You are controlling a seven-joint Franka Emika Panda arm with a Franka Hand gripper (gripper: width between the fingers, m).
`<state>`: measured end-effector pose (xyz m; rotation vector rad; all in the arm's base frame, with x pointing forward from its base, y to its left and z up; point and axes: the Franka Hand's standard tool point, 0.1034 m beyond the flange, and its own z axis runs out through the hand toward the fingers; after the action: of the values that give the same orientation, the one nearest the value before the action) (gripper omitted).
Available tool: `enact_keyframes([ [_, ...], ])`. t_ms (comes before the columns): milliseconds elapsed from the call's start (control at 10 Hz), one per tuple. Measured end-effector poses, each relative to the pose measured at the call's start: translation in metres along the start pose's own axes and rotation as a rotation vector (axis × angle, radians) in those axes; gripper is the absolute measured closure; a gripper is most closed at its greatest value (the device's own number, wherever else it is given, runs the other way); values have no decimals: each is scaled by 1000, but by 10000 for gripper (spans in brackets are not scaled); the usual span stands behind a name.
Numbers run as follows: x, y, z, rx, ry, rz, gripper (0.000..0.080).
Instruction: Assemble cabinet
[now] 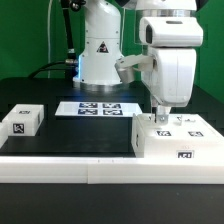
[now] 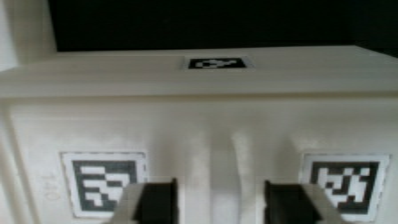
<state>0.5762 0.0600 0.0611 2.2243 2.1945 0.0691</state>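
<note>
The cabinet [image 1: 176, 142] is a white boxy body with black-and-white tags, standing at the exterior view's right near the table's front edge. My gripper [image 1: 158, 116] has come down from above onto its top, near the cabinet's left end. In the wrist view the two dark fingers [image 2: 157, 203] stand apart, with a raised white part of the cabinet standing between them. A tag lies on either side of the fingers and a third tag sits farther off. The gripper [image 2: 221, 203] holds nothing that I can see.
A small white tagged block [image 1: 22, 121] lies at the exterior view's left. The marker board [image 1: 97, 108] lies flat mid-table in front of the white robot base [image 1: 100, 50]. A white ledge [image 1: 70, 165] runs along the table's front edge.
</note>
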Motion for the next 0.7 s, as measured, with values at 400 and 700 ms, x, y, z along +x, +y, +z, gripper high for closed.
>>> enact_keyframes([
  [400, 0, 0, 0, 1, 0, 0, 125],
  [700, 0, 0, 0, 1, 0, 0, 8],
])
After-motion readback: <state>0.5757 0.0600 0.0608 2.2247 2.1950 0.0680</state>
